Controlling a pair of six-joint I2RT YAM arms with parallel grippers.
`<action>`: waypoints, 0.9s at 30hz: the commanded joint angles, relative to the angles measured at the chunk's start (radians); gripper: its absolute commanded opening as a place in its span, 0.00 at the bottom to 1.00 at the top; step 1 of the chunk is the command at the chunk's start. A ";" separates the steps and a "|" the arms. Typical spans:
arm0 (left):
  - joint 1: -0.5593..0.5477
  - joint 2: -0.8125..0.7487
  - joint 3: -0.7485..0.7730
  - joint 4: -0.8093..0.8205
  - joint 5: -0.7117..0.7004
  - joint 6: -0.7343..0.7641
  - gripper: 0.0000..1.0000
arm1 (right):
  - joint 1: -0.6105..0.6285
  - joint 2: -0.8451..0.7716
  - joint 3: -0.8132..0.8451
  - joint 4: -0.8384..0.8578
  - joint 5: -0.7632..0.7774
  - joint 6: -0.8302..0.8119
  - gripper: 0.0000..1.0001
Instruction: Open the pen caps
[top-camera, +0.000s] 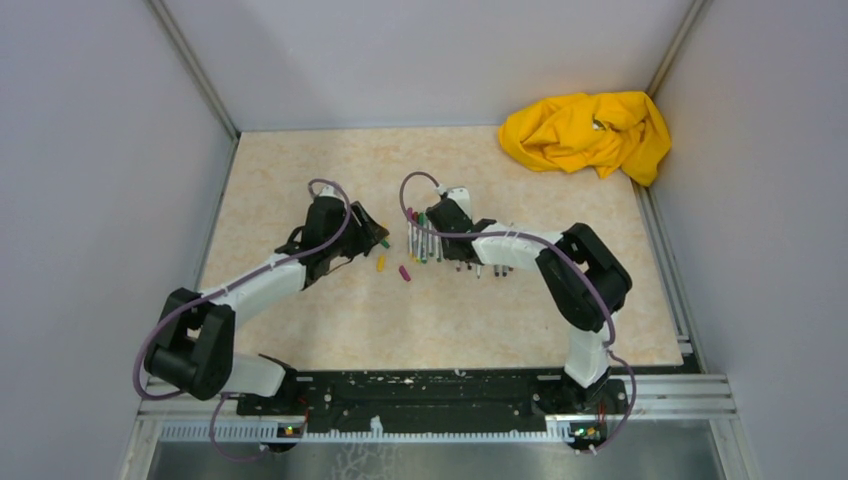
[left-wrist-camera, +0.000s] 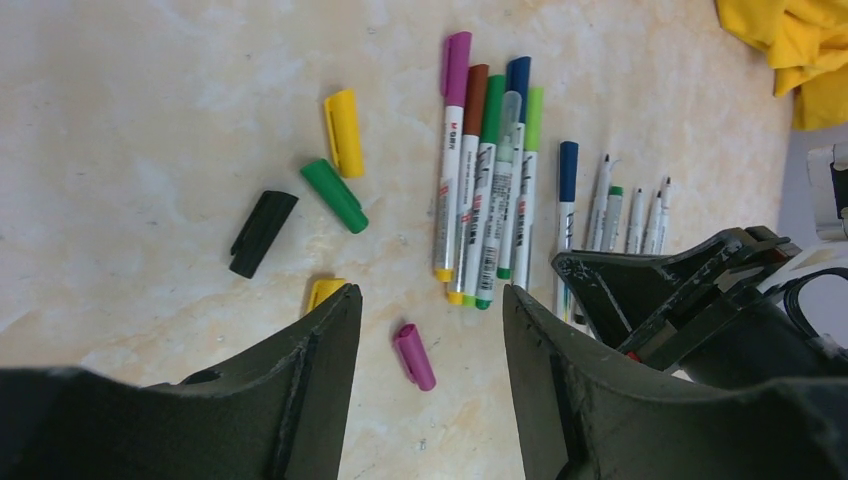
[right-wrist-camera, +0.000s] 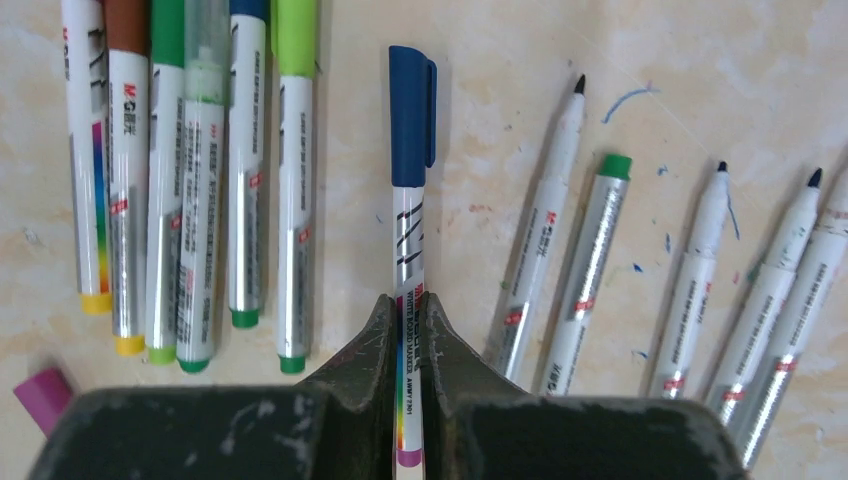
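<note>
Right gripper (right-wrist-camera: 405, 330): nearest the right wrist lens; fingers pinched tight on the barrel of the blue pen (right-wrist-camera: 410, 215), whose blue cap (right-wrist-camera: 412, 115) is on and points away from the wrist.
Left gripper (left-wrist-camera: 430, 320): jaws spread wide, nothing between them; it hangs well above the table (left-wrist-camera: 150, 80) with a loose magenta cap (left-wrist-camera: 414, 356) in the gap below.
Step in hand: my reading is that the right arm has the blue pen secured and the cap is not yet pulled.
Next move: likely the left gripper must reach the blue cap, close on it alone, and pull along the pen's axis while the right holds firm.
Done pens: five uncapped pens (right-wrist-camera: 700, 270) lie fanned just right of the blue pen, tips bare.
Capped pens: a row of six (left-wrist-camera: 490, 180) lies just left of it, touching side by side.
Loose caps: yellow cap (left-wrist-camera: 344, 132), green cap (left-wrist-camera: 335, 195) and black cap (left-wrist-camera: 262, 233) lie left of the row; another yellow one is partly hidden by a finger.
Room: tight on both sides of the blue pen, so lifting it first looks safer.
Edges: walls (top-camera: 110, 150) and the cloth (top-camera: 588, 132) stand well apart from the work.
</note>
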 joint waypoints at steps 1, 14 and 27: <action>-0.018 -0.006 0.008 0.084 0.102 -0.021 0.61 | 0.008 -0.128 -0.027 0.003 0.014 -0.016 0.00; -0.119 0.150 0.091 0.229 0.231 -0.064 0.64 | 0.054 -0.325 -0.168 0.067 -0.042 0.010 0.00; -0.150 0.238 0.131 0.293 0.255 -0.147 0.64 | 0.151 -0.396 -0.207 0.074 -0.034 0.040 0.00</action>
